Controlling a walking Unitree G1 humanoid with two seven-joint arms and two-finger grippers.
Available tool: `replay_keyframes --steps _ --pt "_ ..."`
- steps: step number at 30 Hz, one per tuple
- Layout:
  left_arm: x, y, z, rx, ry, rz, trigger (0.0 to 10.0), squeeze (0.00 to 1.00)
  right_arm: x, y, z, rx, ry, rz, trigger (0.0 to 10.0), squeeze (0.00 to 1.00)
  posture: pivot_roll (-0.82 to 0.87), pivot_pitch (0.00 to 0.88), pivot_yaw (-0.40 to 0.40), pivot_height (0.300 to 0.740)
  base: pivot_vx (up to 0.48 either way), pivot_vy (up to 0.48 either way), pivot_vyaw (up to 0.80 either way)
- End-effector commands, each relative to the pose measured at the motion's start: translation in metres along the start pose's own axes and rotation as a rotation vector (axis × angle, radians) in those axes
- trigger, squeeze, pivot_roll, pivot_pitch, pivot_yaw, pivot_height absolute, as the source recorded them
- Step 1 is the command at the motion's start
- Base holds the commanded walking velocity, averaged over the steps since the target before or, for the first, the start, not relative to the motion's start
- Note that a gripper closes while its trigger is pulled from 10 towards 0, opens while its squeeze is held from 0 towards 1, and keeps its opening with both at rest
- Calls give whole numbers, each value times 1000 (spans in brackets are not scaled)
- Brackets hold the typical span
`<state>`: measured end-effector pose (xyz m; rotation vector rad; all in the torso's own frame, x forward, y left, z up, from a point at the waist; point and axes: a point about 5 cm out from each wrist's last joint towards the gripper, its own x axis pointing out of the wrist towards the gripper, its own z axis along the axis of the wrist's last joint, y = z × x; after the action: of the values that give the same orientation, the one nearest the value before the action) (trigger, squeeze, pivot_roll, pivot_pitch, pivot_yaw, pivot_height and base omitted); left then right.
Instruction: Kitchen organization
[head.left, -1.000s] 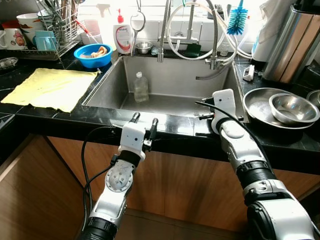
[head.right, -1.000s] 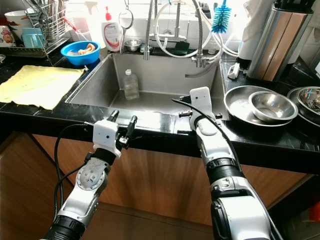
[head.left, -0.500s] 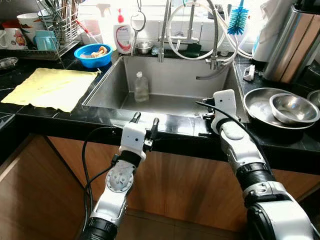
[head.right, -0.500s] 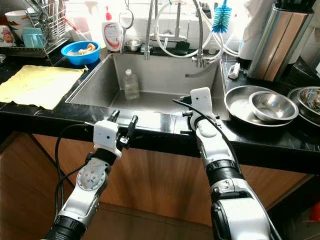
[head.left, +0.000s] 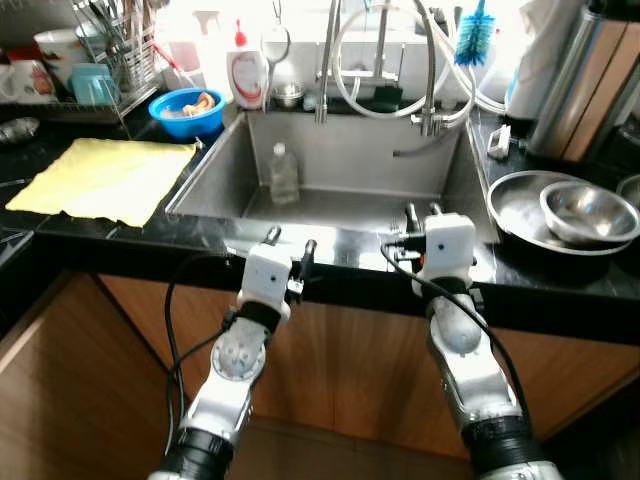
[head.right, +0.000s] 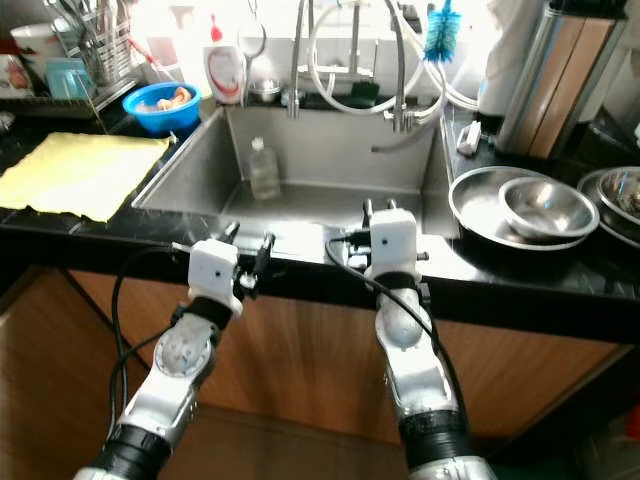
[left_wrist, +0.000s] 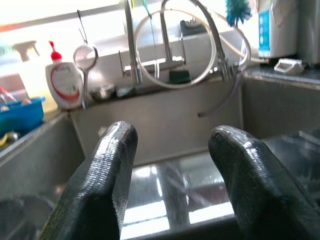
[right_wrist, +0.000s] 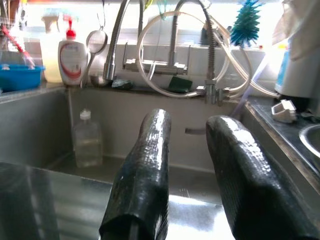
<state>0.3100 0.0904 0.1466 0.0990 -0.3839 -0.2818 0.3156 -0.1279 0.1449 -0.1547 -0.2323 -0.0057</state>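
A bottle (head.left: 283, 175) stands in the sink (head.left: 340, 165), toward its left rear. Left of the sink lies a cloth (head.left: 105, 178); behind the cloth sit a bowl (head.left: 186, 110) and a dish rack (head.left: 95, 70). Right of the sink, nested pans (head.left: 560, 212) rest on the counter (head.left: 150, 232). The faucet (head.left: 380, 60) rises behind the sink.

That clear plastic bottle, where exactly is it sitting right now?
The clear plastic bottle stands upright inside the steel sink, near its back left corner, below the white soap dispenser on the ledge; the right wrist view shows it too.
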Motion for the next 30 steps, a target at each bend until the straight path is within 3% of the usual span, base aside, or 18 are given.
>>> replay_keyframes --steps 1,5,8,15,21,30 --pt "0 4 -1 -9 2 16 10000 0 -6 0 8 20 -48 -10 10000 0 -212 0 103 740 0 0 0" --pt "-4 6 -4 -8 7 29 10000 0 -22 0 1 8 -39 6 10000 0 -210 0 98 740 0 0 0" --pt "-5 7 -4 -15 7 39 10000 0 -22 -3 2 19 -36 -15 10000 0 -203 0 91 740 0 0 0" --pt "-3 18 -5 -65 16 136 10000 0 -20 -6 5 20 -62 -35 10000 0 -197 0 67 740 0 0 0" --pt "-4 17 -4 -86 9 181 10000 0 -11 -22 11 21 -75 -88 10000 0 -167 0 23 740 0 0 0" --pt "2 26 1 -68 -11 194 10000 0 -5 -18 14 65 -80 -101 10000 0 -153 0 31 740 0 0 0"
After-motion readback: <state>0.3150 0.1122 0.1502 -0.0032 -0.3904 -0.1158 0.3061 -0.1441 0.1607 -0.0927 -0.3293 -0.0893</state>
